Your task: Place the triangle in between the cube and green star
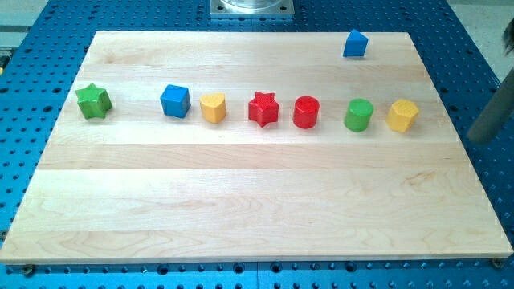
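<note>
Off the desk's right edge hangs my tip (479,138), a bare rod with nothing to clench, well apart from every block. Blue plastic triangle (355,43) sits near the top-right corner; blue cube (175,101) and green star (93,101) wait near the left edge, gap open.

Wooden board (257,209); blue perforated table (32,48)

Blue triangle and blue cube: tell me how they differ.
The blue triangle has a pointed top; the blue cube is square with a flat top. The triangle sits alone near the board's top edge toward the view's right; the cube stands in the row of blocks, beside the yellow heart. The triangle looks a little smaller. Both are the same blue and rest on the wooden board.
</note>
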